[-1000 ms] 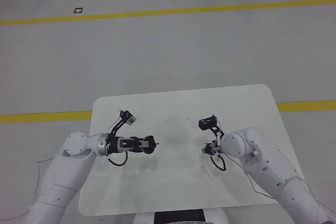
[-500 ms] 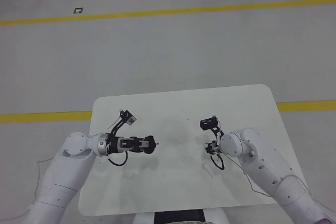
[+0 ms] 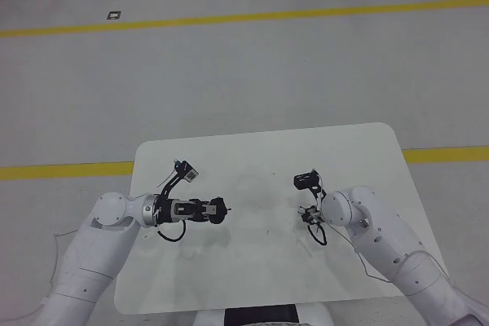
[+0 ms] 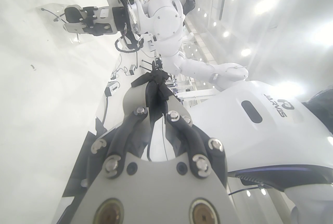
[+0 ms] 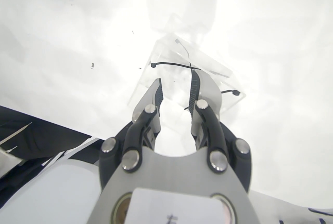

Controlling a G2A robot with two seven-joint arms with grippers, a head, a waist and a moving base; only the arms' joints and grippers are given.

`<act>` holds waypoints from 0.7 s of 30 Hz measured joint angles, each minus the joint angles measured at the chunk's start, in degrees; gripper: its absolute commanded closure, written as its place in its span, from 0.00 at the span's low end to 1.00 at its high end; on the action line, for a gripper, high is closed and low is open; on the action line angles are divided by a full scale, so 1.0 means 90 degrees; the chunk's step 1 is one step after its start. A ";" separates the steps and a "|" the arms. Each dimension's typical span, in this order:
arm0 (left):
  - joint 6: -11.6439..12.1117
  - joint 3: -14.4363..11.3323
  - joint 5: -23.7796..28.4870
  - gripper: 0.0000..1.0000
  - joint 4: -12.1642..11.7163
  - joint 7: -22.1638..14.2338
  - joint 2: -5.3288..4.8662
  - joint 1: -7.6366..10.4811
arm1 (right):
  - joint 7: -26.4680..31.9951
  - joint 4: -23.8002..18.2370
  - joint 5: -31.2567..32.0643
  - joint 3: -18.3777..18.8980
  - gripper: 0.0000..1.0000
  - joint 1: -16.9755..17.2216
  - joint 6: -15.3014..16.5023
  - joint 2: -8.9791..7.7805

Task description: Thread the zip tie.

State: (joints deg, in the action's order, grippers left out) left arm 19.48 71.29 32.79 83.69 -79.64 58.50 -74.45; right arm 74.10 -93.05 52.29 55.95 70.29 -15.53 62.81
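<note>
My left gripper [image 3: 218, 209] hangs over the left middle of the white table [image 3: 350, 155], shut on a black zip tie [image 4: 155, 79]. The tie's end pokes out past the fingertips and a thin strand runs back between the fingers. My right gripper [image 5: 177, 86] is open, low over a clear plastic block [image 5: 166, 53] at the table's right middle. A second black zip tie [image 5: 177, 65] lies across that block just beyond the fingertips, its head to one side. A third tie [image 5: 231, 92] rests at the block's edge. One finger [image 5: 194, 84] touches the second tie's strap.
The left wrist view looks across the table at the right gripper [image 4: 68, 21] above the clear block. A few small dark specks [image 5: 92, 65] lie on the table. Bare tabletop stretches between the two arms and along the far side.
The right arm has shifted slightly to the right over the block. The left arm and its zip tie have kept still.
</note>
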 measured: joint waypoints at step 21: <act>0.0000 0.0000 0.0000 1.00 0.0000 0.0000 0.0000 0.0000 | 0.0020 0.0323 0.0006 -0.0074 1.00 -0.0142 -0.0069 0.0087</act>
State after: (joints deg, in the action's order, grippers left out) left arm 19.48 71.29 32.79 83.69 -79.64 58.50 -74.45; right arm 74.28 -90.14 52.34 55.29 69.01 -16.16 63.60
